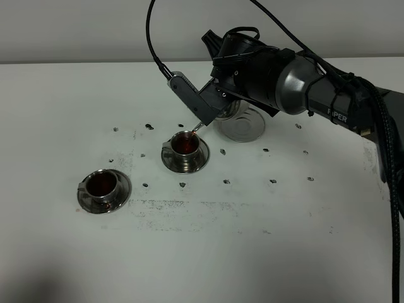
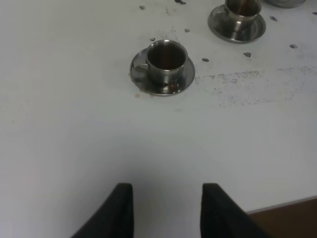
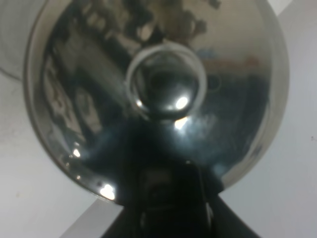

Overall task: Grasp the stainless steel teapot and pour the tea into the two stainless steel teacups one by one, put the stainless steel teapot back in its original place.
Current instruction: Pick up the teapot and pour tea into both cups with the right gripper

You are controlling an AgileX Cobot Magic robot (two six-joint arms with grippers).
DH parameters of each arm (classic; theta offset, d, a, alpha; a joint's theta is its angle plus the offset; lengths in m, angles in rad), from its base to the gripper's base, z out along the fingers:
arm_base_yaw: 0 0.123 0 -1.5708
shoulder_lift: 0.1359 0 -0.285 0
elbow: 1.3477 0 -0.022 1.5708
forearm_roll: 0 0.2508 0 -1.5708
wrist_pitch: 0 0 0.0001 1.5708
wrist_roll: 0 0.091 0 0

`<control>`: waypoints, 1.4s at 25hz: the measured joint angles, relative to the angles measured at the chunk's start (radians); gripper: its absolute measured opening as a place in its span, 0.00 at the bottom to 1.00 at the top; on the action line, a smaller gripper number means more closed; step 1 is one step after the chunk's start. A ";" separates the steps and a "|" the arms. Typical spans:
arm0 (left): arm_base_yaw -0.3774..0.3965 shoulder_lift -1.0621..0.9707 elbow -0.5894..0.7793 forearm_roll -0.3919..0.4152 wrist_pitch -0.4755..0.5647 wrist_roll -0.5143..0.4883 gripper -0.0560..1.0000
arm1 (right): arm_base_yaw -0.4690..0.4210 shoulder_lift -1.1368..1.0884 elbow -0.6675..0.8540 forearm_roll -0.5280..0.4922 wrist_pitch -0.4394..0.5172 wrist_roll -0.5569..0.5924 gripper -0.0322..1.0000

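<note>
a white table (image 1: 208, 252), speckled with small dark marks, is filling the high view. the right arm is reaching in from the right edge, and the right gripper (image 1: 218, 101) is holding the stainless steel teapot (image 1: 240, 120) tilted toward the left; most of the pot is hiding behind the black wrist, so only its spout and a bit of its body are showing clearly. its thin spout tip (image 1: 198, 128) is hanging just above the rim of the nearer teacup (image 1: 187, 146), which is sitting on its saucer (image 1: 184, 162) near the table's middle and is holding dark reddish-brown tea (image 1: 187, 145). in the right wrist view the pot's shiny lid and round knob (image 3: 166, 82) are filling the picture, with the fingers clamped on the pot, though the exact grip point is hidden. the second teacup (image 1: 102, 185) is standing on its own saucer, well apart to the left, also holding dark tea. the left gripper (image 2: 166, 208) is hovering over bare table, its fingers spread apart and touching nothing.
</note>
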 joint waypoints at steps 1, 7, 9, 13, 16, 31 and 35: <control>0.000 0.000 0.000 0.000 0.000 0.000 0.36 | 0.000 0.000 0.000 0.000 0.000 0.000 0.19; 0.000 0.000 0.000 0.000 0.000 0.000 0.36 | 0.001 0.000 0.000 -0.004 0.000 0.000 0.19; 0.000 0.000 0.000 0.000 0.000 0.000 0.36 | 0.001 0.000 0.000 -0.009 0.000 0.000 0.19; 0.000 0.000 0.000 0.000 0.000 0.000 0.36 | 0.001 0.000 0.000 -0.009 0.000 0.004 0.19; 0.000 0.000 0.000 0.000 0.000 0.000 0.36 | 0.001 0.000 0.000 -0.009 0.000 0.007 0.19; 0.000 0.000 0.000 0.000 0.000 0.000 0.36 | -0.013 -0.022 -0.001 0.133 0.057 0.113 0.19; 0.000 0.000 0.000 0.000 0.000 0.000 0.36 | -0.034 -0.022 -0.001 0.201 0.085 0.128 0.19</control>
